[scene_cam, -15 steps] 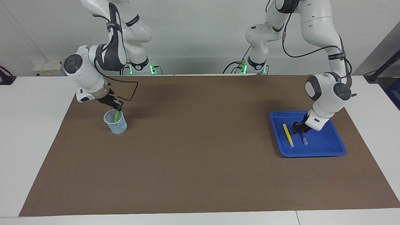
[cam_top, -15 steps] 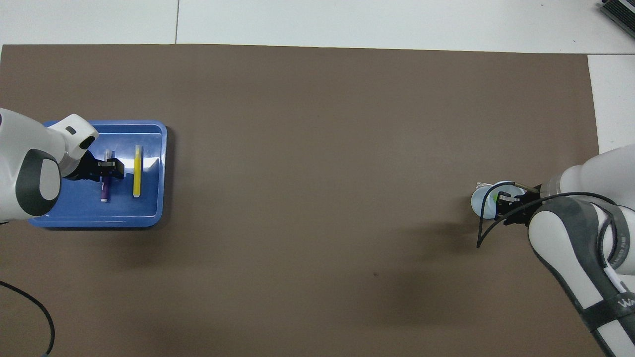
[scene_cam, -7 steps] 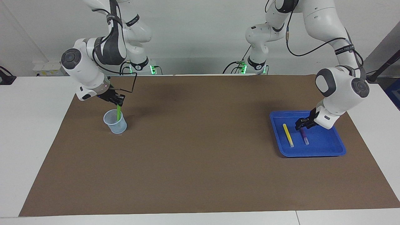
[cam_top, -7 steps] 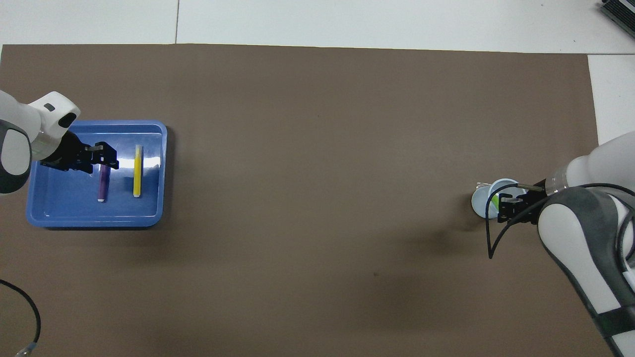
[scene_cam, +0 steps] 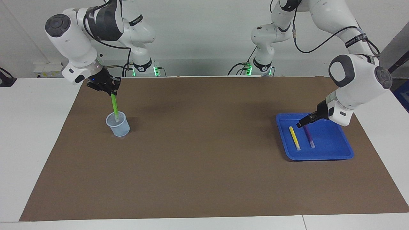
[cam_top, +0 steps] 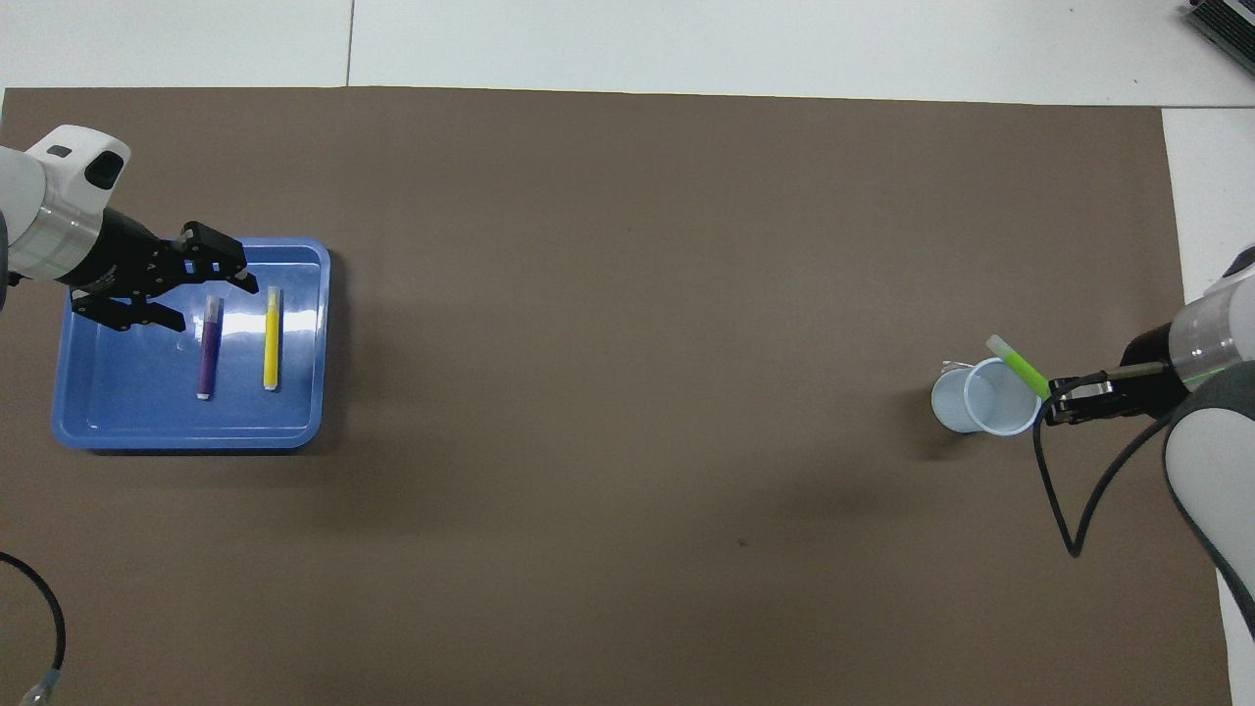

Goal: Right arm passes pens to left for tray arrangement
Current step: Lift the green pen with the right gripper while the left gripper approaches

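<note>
At the right arm's end of the desk (scene_cam: 38, 134), the right gripper (scene_cam: 112, 90) has its fingers clamped on the top of the green pen (scene_cam: 114, 108), whose lower end is lifted clear of the translucent cup (scene_cam: 118, 124). At the left arm's end sits the blue tray (scene_cam: 338, 153), with the yellow pen (scene_cam: 294, 138) and the purple pen (scene_cam: 309, 136) lying side by side inside. Over it hangs the left gripper (cam_top: 201, 281), fingers spread and empty. Two pens look placed; the green one awaits handover.
</note>
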You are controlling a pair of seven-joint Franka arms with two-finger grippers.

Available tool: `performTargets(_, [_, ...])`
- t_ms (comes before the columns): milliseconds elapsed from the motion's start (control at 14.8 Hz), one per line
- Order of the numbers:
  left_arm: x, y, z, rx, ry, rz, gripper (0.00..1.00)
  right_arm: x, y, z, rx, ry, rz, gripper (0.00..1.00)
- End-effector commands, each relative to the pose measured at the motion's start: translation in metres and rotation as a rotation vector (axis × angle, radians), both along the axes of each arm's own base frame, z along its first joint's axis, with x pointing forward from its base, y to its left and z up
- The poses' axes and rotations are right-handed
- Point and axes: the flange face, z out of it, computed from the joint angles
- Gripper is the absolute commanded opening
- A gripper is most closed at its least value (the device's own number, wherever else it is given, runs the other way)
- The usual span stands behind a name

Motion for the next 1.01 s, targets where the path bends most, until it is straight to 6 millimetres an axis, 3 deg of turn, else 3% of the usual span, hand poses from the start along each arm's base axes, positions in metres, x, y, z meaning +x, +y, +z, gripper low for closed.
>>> performTargets(0, [-0.005, -0.011, 0.024, -0.081, 0.043, 0.142, 1.00, 0.004, 0.023, 0.018, -0.016, -0.025, 0.162, 0.00])
performTargets(270, [-0.012, -0.034, 0.060, -0.193, 0.067, 0.299, 1.00, -0.002, 0.107, 0.025, -0.012, -0.086, 0.343, 0.00])
performTargets(337, [-0.013, -0.039, 0.064, -0.223, 0.081, 0.331, 1.00, -0.004, 0.120, 0.025, -0.011, -0.087, 0.369, 0.00])
performTargets(607, [-0.022, -0.096, 0.082, -0.240, 0.141, 0.429, 0.99, -0.023, 0.189, 0.032, 0.003, -0.139, 0.513, 0.00])
performTargets(742, [-0.028, -0.125, 0.082, -0.240, 0.180, 0.445, 0.99, -0.028, 0.214, 0.035, 0.013, -0.183, 0.612, 0.00])
performTargets(945, [-0.038, -0.159, 0.081, -0.282, 0.242, 0.476, 0.99, -0.027, 0.235, 0.038, 0.036, -0.272, 0.747, 0.00])
